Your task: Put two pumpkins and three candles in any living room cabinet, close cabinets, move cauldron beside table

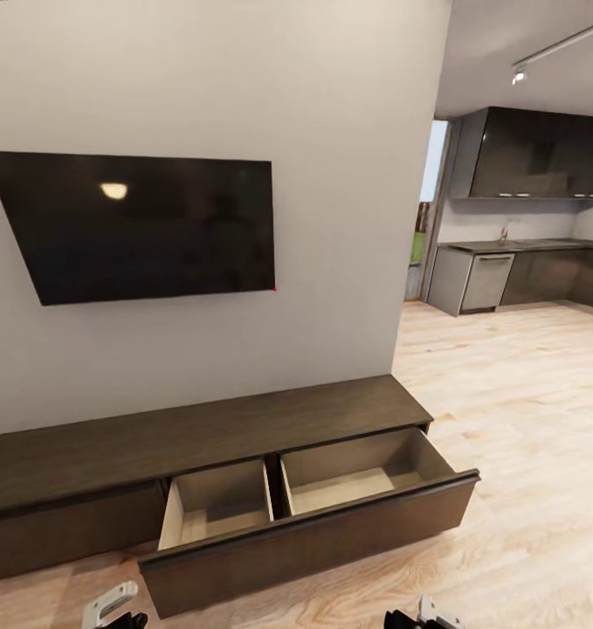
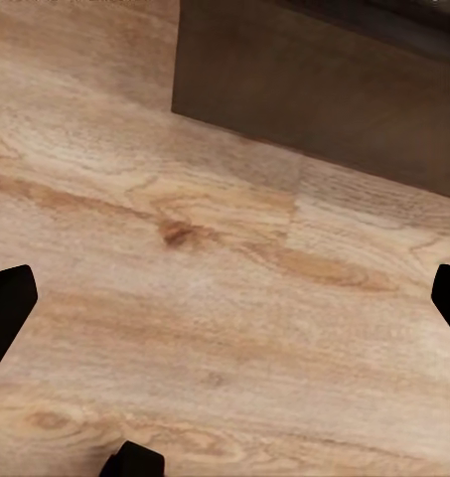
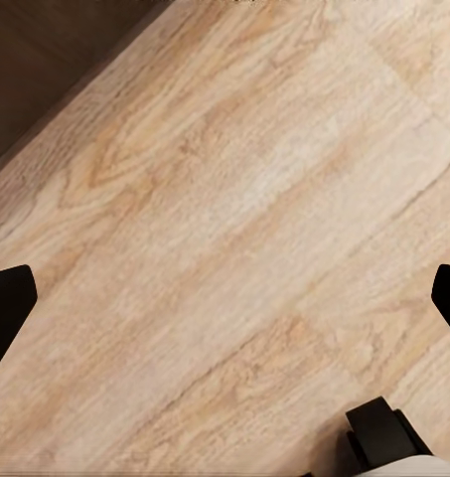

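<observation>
Right ahead of my two pincers, the cabinet has its wide drawer pulled out. Both pincers are spread apart over the wood floor.

The cabinet ran off the head view's left edge, and its open drawer front hid the near floor of both compartments. Both hands were cut by the bottom edge, only the tops of the left hand and right hand showing. The kitchen's counter was too distant to read.
</observation>
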Robot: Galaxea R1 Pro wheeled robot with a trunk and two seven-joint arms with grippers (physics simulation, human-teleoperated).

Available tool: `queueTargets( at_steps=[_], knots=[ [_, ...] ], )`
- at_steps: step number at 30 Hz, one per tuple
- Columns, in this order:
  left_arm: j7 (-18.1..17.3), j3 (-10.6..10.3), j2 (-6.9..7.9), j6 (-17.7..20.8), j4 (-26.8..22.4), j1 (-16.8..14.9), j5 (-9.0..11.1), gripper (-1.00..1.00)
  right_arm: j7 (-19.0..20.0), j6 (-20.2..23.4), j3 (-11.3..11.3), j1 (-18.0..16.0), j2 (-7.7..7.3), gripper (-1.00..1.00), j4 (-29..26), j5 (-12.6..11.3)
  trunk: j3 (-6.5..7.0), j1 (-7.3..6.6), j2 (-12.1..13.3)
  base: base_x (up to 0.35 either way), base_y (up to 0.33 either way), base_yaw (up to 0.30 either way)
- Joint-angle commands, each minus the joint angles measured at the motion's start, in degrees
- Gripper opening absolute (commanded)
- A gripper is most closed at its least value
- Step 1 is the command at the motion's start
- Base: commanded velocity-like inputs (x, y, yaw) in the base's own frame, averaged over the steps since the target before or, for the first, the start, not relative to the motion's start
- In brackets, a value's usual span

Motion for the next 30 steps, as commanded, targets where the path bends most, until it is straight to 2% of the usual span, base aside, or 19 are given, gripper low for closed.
queueTargets(
  at_steps=[1,8,12,30],
  knots=[
    [0.54,-0.43,0.09,0.06,-0.14,-0.03,0.61,1.0,-0.26,0.22,0.49,-0.01,0.01,1.0,-0.11,-0.35,0.12,-0.23,0.38,0.0,0.0,0.0],
    [0.54,-0.47,0.05,0.06,-0.13,-0.03,0.61,1.0,0.09,0.02,0.49,-0.05,0.06,1.0,-0.19,-0.02,1.38,-1.77,3.19,0.0,0.0,0.0],
    [0.51,-0.39,0.05,0.06,-0.13,-0.03,0.57,1.0,0.11,0.03,0.3,-0.04,0.02,1.0,-0.2,-0.29,1.38,-1.77,3.19,0.0,0.0,-0.046],
    [0.49,-0.3,0.07,-0.2,-0.2,-0.03,0.43,1.0,0.37,-1.02,0.21,-0.05,0.01,1.0,-0.16,-0.6,1.34,-1.77,3.19,-0.003,0.0,-0.263]
  ],
)
